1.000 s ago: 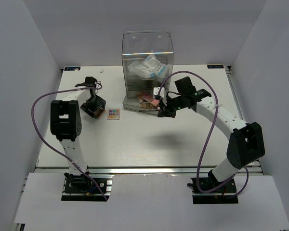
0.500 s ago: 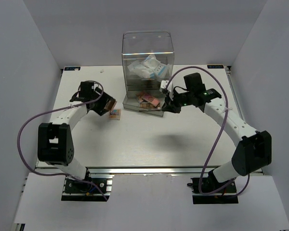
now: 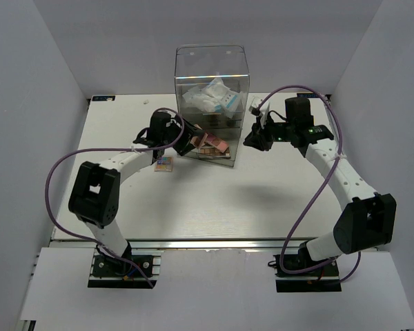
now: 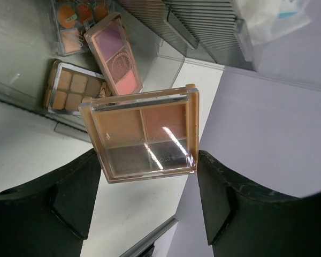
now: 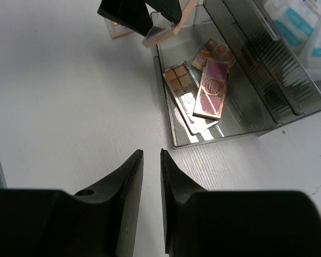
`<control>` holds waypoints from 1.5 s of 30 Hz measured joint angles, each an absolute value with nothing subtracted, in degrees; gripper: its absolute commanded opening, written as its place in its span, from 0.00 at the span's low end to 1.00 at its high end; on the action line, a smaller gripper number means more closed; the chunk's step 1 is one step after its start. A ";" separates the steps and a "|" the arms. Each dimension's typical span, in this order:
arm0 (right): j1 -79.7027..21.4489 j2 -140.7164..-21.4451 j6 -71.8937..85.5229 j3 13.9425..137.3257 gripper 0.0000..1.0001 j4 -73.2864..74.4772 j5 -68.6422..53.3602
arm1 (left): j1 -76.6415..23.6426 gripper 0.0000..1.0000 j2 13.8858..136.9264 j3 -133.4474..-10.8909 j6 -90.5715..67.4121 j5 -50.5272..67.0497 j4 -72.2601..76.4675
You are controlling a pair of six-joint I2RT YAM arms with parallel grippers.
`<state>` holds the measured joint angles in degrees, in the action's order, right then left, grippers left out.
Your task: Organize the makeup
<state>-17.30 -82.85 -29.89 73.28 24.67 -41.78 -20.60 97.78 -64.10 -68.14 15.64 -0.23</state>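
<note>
My left gripper (image 3: pixel 186 142) (image 4: pixel 147 160) is shut on a brown four-pan palette (image 4: pixel 144 134) and holds it tilted just above the open bottom drawer (image 3: pixel 224 160). In that drawer lie a pink palette (image 4: pixel 117 53) (image 5: pixel 211 88), a brown palette (image 4: pixel 75 91) (image 5: pixel 181 80) and a multicolour palette (image 4: pixel 77 21) (image 5: pixel 214 52). Another multicolour palette (image 3: pixel 163 163) lies on the table left of the drawer. My right gripper (image 3: pixel 252 140) (image 5: pixel 151 155) hangs right of the drawer, jaws a narrow gap apart with nothing between them. A white-blue packet (image 3: pixel 210 96) fills the upper box.
The tall clear acrylic drawer box (image 3: pixel 212 62) stands at the back middle of the white table (image 3: pixel 214 200). Its pulled-out drawer rim (image 5: pixel 168 107) juts toward the front. Purple cables loop beside both arms.
My left gripper has carried the brown palette rightward from the table's left side to over the drawer. My right gripper has drawn back to the right and its jaws have parted slightly.
</note>
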 measured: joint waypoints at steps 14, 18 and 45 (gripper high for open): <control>-16.45 -79.75 -28.99 70.35 0.36 23.62 -42.04 | -23.11 0.71 109.10 -75.29 -71.79 14.04 1.13; -16.45 -79.75 -29.74 70.28 0.51 23.55 -42.39 | -23.11 0.84 109.19 -75.29 -71.75 13.85 0.60; -16.38 -75.42 -29.98 56.07 0.86 10.90 -31.66 | -21.78 0.98 80.99 -59.57 -58.33 -9.80 -17.58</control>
<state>-16.38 -75.42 -29.98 56.07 10.90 -31.66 -21.78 80.99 -59.57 -58.33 -9.80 -17.58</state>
